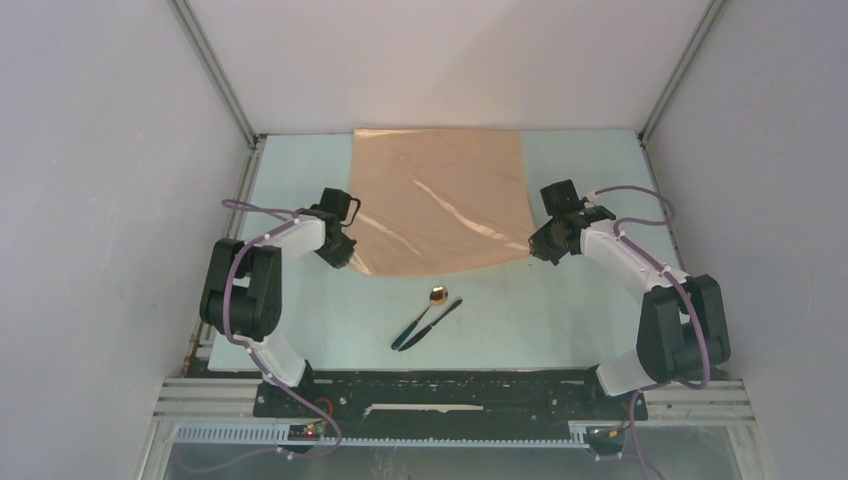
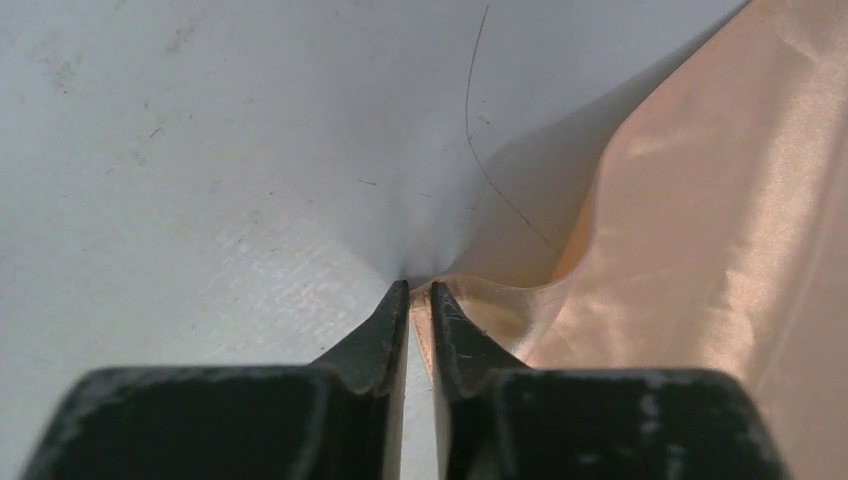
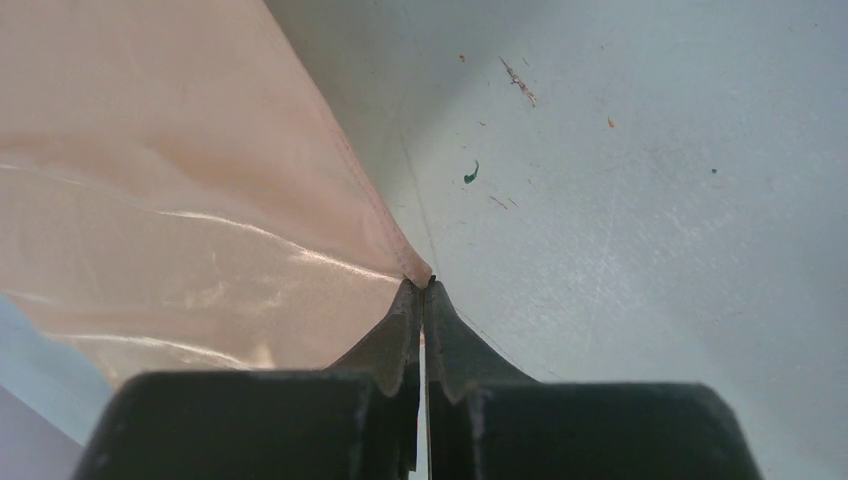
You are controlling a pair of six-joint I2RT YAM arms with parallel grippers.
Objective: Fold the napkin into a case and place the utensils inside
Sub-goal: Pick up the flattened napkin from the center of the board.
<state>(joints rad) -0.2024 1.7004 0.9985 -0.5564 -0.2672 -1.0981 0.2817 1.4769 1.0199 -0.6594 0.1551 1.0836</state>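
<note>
The peach-tan napkin [image 1: 440, 195] lies spread in the far middle of the table, its near edge lifted a little. My left gripper [image 1: 347, 255] is slightly open at the napkin's near left corner; the cloth [image 2: 700, 230] shows between the tips of the left gripper [image 2: 420, 290]. My right gripper [image 1: 536, 247] is shut on the near right corner; the cloth [image 3: 180, 200] ends at the tips of the right gripper [image 3: 422, 285]. The spoon [image 1: 428, 308], gold bowl and dark handle, and the dark knife [image 1: 432, 321] lie side by side in front of the napkin. No folded case shows.
The pale green table top [image 1: 560, 320] is boxed in by white walls at the left, right and back. A metal rail with cables [image 1: 450, 400] runs along the near edge by the arm bases.
</note>
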